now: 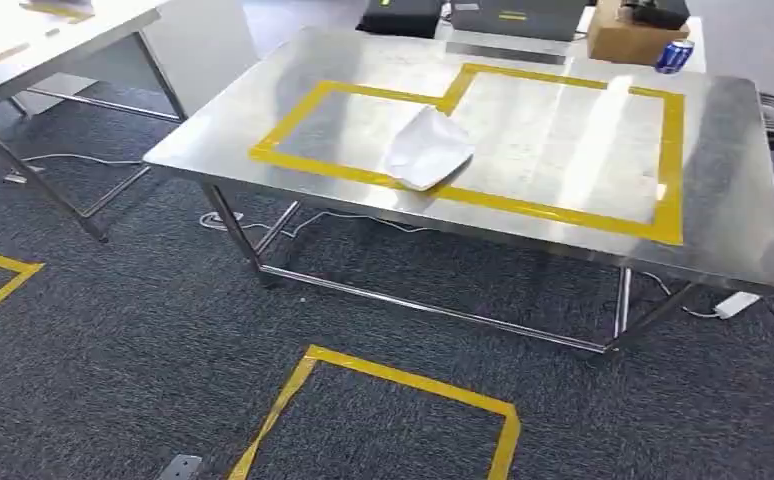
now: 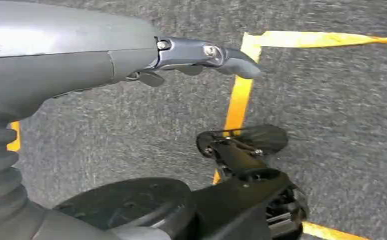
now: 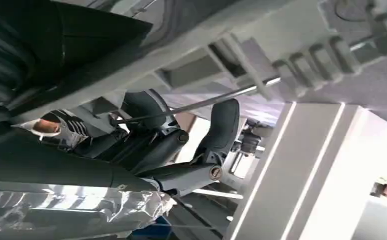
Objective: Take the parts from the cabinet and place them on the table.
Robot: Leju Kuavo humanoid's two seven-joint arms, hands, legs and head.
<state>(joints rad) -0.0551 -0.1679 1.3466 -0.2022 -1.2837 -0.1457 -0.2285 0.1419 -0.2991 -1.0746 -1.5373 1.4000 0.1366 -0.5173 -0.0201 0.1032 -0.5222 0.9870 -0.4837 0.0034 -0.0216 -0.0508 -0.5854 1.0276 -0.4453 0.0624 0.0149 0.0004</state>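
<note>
A: Status? Left fingers are spread open, holding nothing. Right hand is partly silver-wrapped.

B: Hazard: 1 white bag occupies the tabletop; the slick wrap may slip

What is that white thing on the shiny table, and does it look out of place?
A white bag lies crumpled on the steel table, straddling the yellow tape outline at its near edge rather than sitting fully inside. What it holds cannot be told. A blue can stands at the far edge.
</note>
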